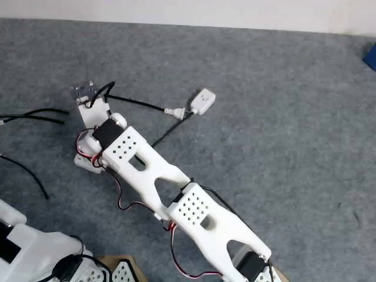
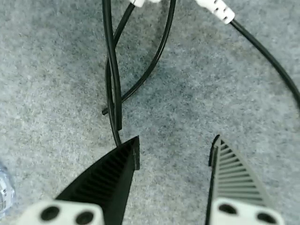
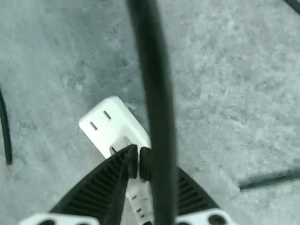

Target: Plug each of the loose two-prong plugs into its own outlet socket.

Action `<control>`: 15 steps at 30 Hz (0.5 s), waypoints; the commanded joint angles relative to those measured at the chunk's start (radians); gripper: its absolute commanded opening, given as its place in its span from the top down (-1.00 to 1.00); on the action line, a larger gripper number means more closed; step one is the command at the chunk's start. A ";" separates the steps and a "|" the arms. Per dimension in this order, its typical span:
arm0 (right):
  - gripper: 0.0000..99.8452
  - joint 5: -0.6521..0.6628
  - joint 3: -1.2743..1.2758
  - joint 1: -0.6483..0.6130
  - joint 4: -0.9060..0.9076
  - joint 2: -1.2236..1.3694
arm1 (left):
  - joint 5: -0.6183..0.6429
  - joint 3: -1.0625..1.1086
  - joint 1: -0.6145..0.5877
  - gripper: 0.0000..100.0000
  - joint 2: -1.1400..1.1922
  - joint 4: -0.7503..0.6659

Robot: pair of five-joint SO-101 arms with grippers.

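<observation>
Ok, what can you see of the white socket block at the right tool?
The socket block is white, smooth plastic by its look, a flat box with rounded corners. Two narrow slots show on its top face, a third beside the right tool. It lies on grey carpet. That tool is closed on nothing, above a white plug that meets the block's end there; whether the prongs are in is hidden. A black cable crosses in front of it.

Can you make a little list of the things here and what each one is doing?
left gripper: open, above grey carpet
right gripper: shut, empty, above white plug at outlet block
outlet block: white, two slots showing
black cables: crossed in front of left gripper
far outlet: white, lying on grey carpet
</observation>
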 commanded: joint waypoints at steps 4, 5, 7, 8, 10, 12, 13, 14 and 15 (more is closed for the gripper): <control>0.86 0.227 0.300 0.101 0.163 -0.455 | 0.005 -0.012 0.038 0.46 -0.008 0.041; 0.81 0.262 0.395 0.102 0.162 -0.532 | 0.005 -0.013 0.050 0.41 -0.008 0.068; 0.72 0.341 0.538 0.099 0.160 -0.677 | 0.003 -0.012 0.079 0.36 -0.008 0.100; 0.69 0.379 0.601 0.091 0.162 -0.745 | 0.003 -0.010 0.096 0.36 -0.008 0.109; 0.68 0.443 0.711 0.105 0.163 -0.872 | 0.003 -0.004 0.128 0.36 -0.013 0.126; 0.68 0.493 0.825 0.156 0.163 -1.001 | 0.005 -0.015 0.171 0.36 -0.015 0.170; 0.68 0.517 0.871 0.189 0.163 -1.059 | 0.005 -0.024 0.196 0.36 -0.016 0.192; 0.68 0.539 0.917 0.228 0.163 -1.115 | 0.008 -0.047 0.222 0.36 -0.016 0.216; 0.68 0.554 0.958 0.269 0.163 -1.165 | 0.009 -0.076 0.249 0.36 -0.016 0.250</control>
